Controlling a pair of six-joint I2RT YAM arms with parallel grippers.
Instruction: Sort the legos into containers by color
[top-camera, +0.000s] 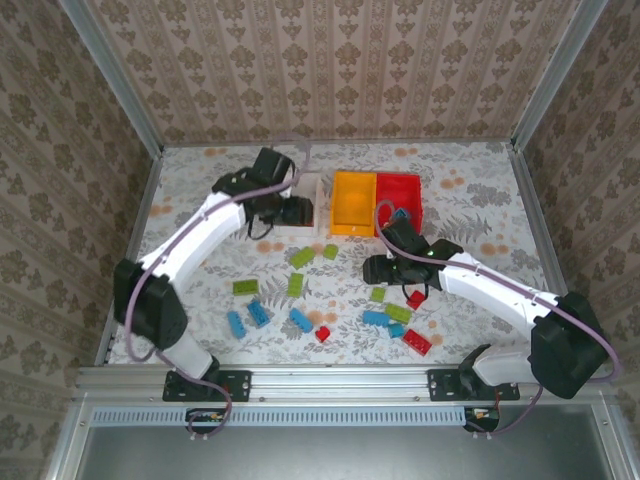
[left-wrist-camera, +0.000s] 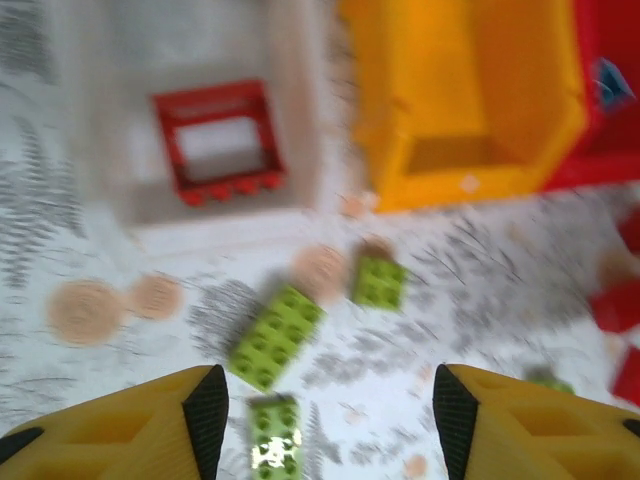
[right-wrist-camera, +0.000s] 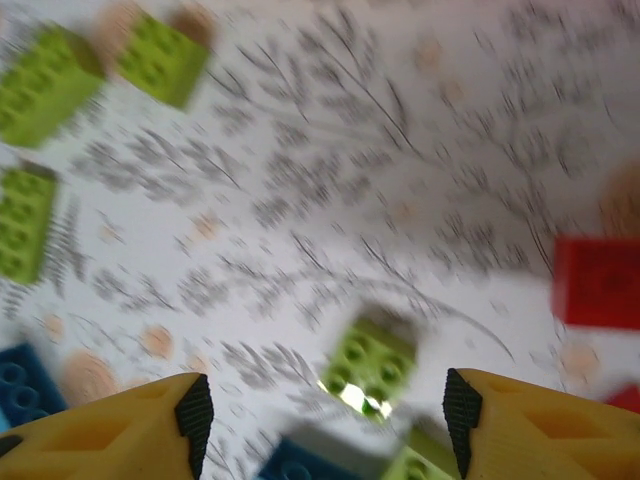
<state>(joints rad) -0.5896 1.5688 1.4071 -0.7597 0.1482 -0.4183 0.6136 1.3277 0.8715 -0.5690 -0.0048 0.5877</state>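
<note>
Our left pincer (left-wrist-camera: 330, 415) hangs released above lime green bricks (left-wrist-camera: 275, 335) on the tabletop (left-wrist-camera: 120, 360). Beyond them, the red square frame (left-wrist-camera: 218, 140) lies in the white bin (left-wrist-camera: 300, 120), beside the orange-yellow bin (left-wrist-camera: 470, 180) and the red bin (left-wrist-camera: 592, 160). Our right pincer (right-wrist-camera: 320, 410) gapes empty over a single green brick (right-wrist-camera: 368, 362).

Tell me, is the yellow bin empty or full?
Empty: the orange-yellow bin has a bare floor and walls, with nothing lying inside.

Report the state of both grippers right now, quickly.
Left gripper: open, holding nothing.
Right gripper: open, holding nothing, with a lime green brick on the table below it.
</note>
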